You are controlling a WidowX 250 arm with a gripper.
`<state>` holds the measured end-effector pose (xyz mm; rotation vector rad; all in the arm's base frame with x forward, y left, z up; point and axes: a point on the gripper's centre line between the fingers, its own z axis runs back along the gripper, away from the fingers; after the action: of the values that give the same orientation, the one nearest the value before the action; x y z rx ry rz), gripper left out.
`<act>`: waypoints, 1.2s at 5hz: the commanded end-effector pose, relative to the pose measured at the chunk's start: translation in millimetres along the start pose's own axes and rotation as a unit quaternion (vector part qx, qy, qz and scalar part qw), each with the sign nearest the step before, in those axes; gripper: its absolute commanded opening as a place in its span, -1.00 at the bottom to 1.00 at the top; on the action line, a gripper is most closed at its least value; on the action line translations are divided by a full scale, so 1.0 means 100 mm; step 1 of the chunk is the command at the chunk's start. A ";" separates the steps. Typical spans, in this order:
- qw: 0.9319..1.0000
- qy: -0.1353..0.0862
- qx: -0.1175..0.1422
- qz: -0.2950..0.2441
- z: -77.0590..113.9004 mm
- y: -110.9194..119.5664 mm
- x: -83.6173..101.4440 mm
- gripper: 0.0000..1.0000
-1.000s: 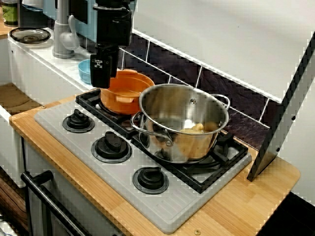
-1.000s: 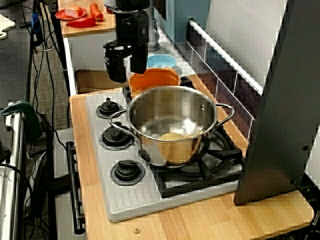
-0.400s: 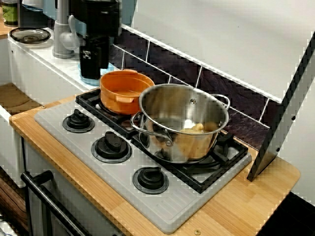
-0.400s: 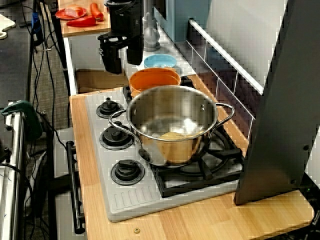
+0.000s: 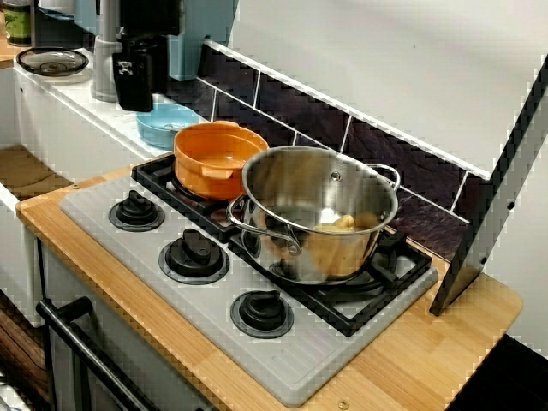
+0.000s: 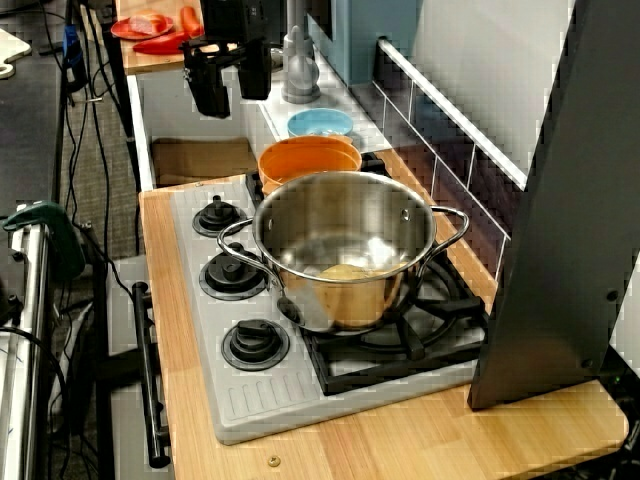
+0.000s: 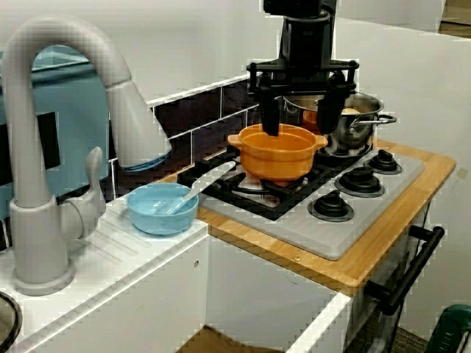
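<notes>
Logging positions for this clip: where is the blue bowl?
In the sink-side view, the blue bowl sits on the white counter, between the grey faucet and the orange pot on the stove.

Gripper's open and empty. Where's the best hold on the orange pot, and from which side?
Probably pinch the rim of the orange pot on the side facing the blue bowl, coming straight down. It stands upright and lidless, so the rim is exposed there, while the steel pot crowds its opposite side.
</notes>
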<state>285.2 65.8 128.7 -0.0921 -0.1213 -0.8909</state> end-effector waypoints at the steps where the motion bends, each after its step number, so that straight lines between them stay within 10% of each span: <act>1: 0.998 0.004 0.070 -0.007 0.06 0.19 -0.05 1.00; 6: 0.986 -0.017 0.054 -0.157 -0.22 0.62 0.06 1.00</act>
<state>333.5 92.6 92.4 -0.0245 -0.1915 -1.1952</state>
